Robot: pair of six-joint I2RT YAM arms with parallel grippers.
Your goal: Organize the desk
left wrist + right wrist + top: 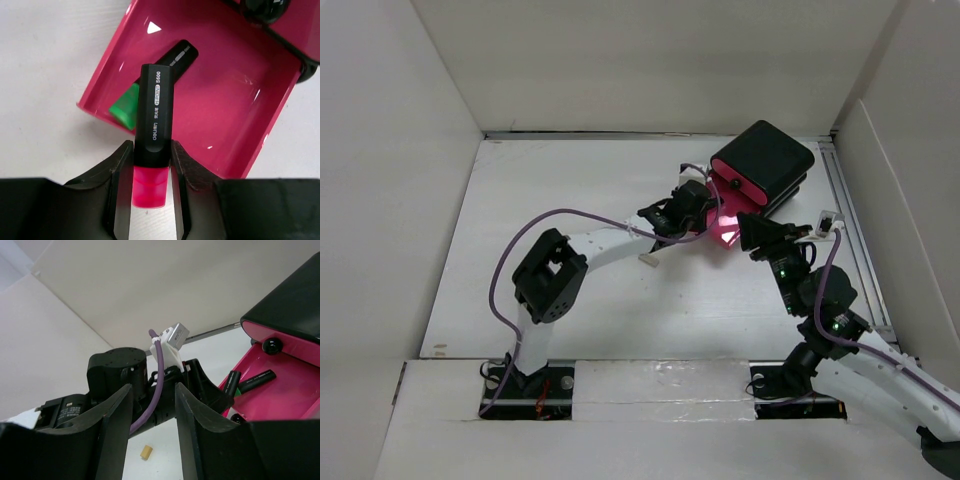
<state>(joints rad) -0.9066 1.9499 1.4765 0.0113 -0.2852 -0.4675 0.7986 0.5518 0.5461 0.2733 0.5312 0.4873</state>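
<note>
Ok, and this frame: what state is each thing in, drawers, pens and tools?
open drawer, pulled out
drawer above it, shut
green highlighter, capped, lying in the open drawer
pink highlighter, capped, barrel end over the open drawer
left tool, shut on the pink highlighter
right tool, open, empty

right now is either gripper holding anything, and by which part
The left gripper holds a pink highlighter, clamped where its pink cap meets the black barrel. The right gripper is open and holds nothing.
</note>
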